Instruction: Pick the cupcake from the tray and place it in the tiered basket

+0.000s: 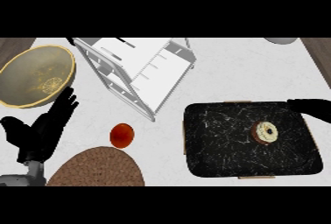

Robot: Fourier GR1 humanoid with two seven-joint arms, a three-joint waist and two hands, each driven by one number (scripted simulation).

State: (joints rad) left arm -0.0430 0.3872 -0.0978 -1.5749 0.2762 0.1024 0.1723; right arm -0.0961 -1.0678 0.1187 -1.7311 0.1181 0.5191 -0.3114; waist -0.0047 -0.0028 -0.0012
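Note:
A small cupcake (264,132) with pale frosting and a dark centre sits on the black marbled tray (220,144), right of the tray's middle. The white tiered basket (139,70) stands at the top centre, tilted in the view. My right hand (313,108) shows only partly at the right edge, over the tray's upper right corner, a short way above and right of the cupcake. My left hand (42,129) rests open at the lower left, fingers up, holding nothing.
A yellow bowl (35,76) sits at the upper left. A red-orange round fruit (122,135) lies between my left hand and the tray. A woven brown mat (97,168) lies at the bottom. A pale object (281,40) peeks in at the top right.

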